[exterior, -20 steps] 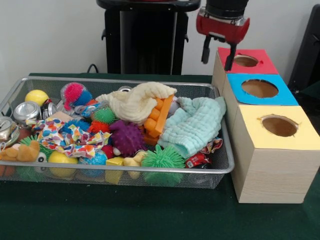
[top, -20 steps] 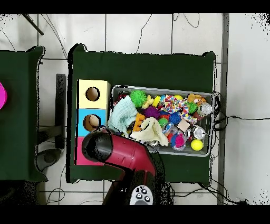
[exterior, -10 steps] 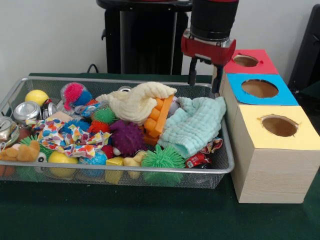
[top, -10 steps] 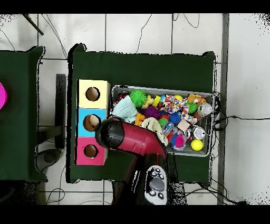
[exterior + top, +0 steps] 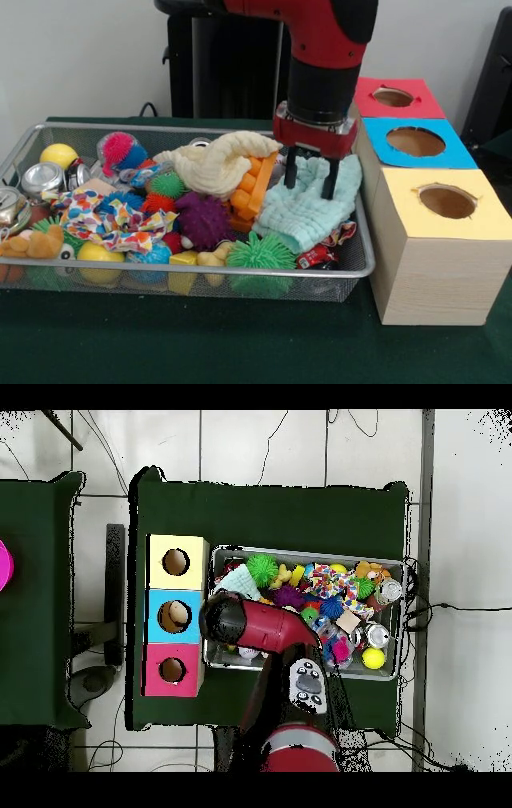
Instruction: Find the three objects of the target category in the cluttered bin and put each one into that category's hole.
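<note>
The silver wire-mesh bin [image 5: 200, 273] is full of toys; it also shows in the overhead view [image 5: 300, 552]. My gripper [image 5: 310, 184] is open and empty. It hangs just above a mint green knitted cloth [image 5: 300, 210] at the bin's right end. An orange-tan plush [image 5: 34, 242] lies at the bin's front left corner. A pale yellow duck-like plush [image 5: 213, 258] lies at the front rim between spiky balls. No striped tiger shows. In the overhead view my arm [image 5: 262, 630] covers the gripper.
Three wooden boxes with holes stand right of the bin: red [image 5: 426, 105], blue [image 5: 458, 153], yellow [image 5: 490, 218]. The bin holds a cream cloth [image 5: 220, 164], orange bricks [image 5: 252, 188], purple [image 5: 204, 220] and green [image 5: 261, 254] spiky balls, cans [image 5: 42, 178] and a patterned cloth [image 5: 108, 218].
My gripper has moved from above the red box, left and down, to over the mint cloth at the bin's right end. It stays open. The toys have not moved.
</note>
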You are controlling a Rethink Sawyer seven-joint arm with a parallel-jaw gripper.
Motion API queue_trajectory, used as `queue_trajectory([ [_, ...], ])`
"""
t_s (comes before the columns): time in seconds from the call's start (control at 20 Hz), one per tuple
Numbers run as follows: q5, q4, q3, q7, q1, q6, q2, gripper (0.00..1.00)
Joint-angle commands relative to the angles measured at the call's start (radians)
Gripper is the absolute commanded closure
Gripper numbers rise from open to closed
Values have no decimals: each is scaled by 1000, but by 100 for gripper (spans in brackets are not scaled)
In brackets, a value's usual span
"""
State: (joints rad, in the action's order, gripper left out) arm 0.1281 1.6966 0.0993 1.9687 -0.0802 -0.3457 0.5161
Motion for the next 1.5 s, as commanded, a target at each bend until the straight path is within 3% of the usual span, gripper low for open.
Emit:
queue_trajectory([
  [0.05,-98,-149,-87,-51,-54,23,-116,0],
  [0.55,-162,-187,-106,-24,-86,35,-147,0],
  [0.85,-176,-197,-104,-50,-101,-95,-74,0],
  [1.15,-155,-156,-156,-75,-133,-239,37,0],
  [1.3,-154,-172,-171,-81,-144,-290,48,0],
  [1.5,-168,-189,-199,-85,-166,-278,27,0],
])
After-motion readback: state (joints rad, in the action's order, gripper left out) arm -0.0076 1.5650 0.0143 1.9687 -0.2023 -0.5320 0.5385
